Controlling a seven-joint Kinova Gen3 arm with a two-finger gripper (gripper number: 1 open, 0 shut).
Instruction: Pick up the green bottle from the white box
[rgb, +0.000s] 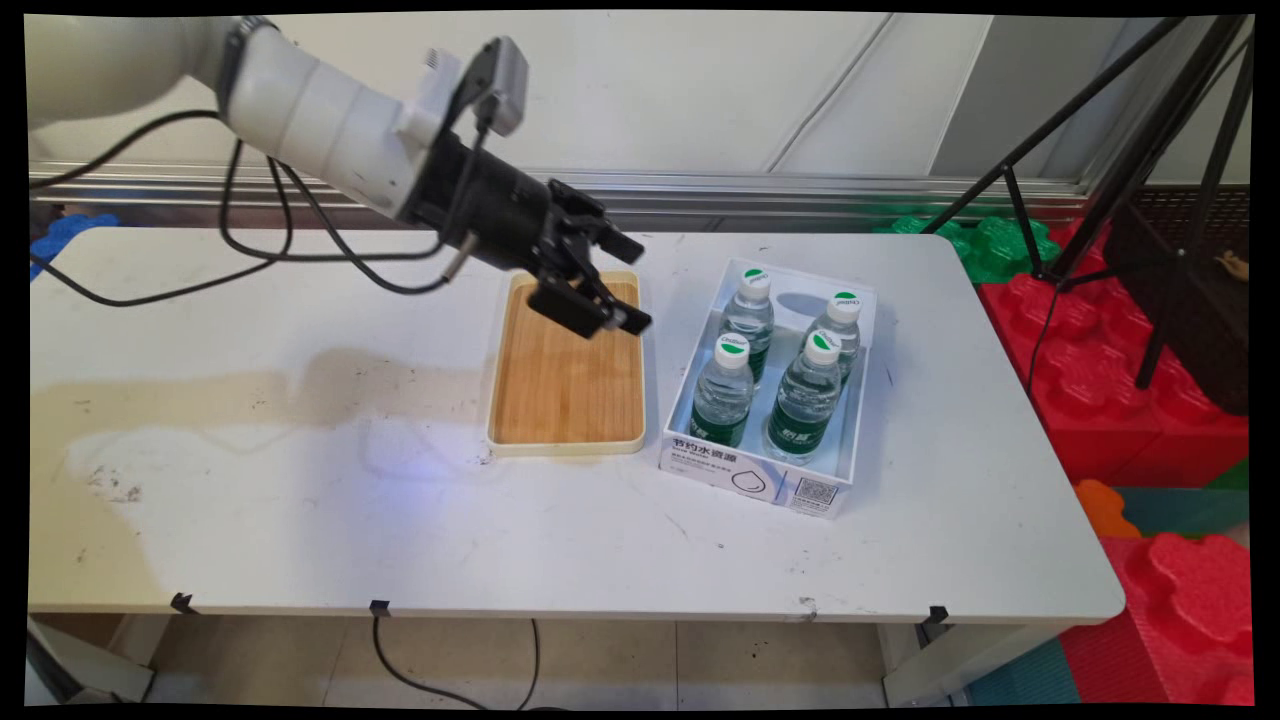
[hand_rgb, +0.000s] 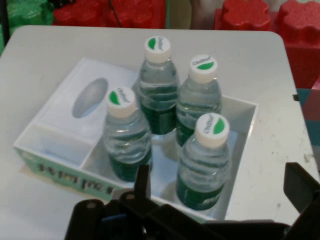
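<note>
end effector (rgb: 622, 283) open, empty, above wooden tray's (rgb: 567, 390) far end; beside it box (rgb: 758, 476) with 4 bottles (rgb: 722, 392).

The tray (rgb: 566, 385) shows bare wood grain inside a smooth cream rim; the four bottles (hand_rgb: 158, 90) are clear glossy plastic with white caps, standing in a printed white cardboard box (rgb: 757, 478); the white tabletop (rgb: 300, 520) looks matt, scuffed and stained

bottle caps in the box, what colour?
White with a green half-circle mark on top, all four bottle caps. Clearest in the hand view.
</note>
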